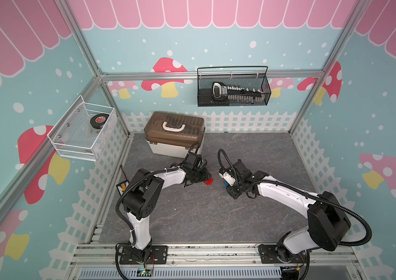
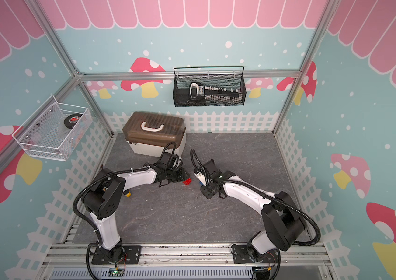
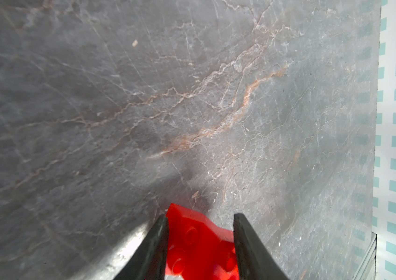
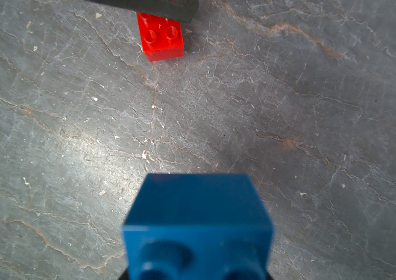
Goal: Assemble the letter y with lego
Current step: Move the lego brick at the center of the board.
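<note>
Blue brick point(image 4: 197, 213) is sitting clamped in right jaws for joining; left jaws are straddling red brick point(image 3: 199, 242), grip unclear.

My left arm point(image 1: 168, 178) and right arm point(image 1: 284, 194) bend inward from the near edge, with the claws low in the middle and apart. My left claw point(image 3: 200, 218) straddles a red brick point(image 3: 192, 235), one finger touching it; grip unclear. My right claw point(image 1: 226, 183) is clamped on a blue brick point(image 4: 197, 218).
</note>
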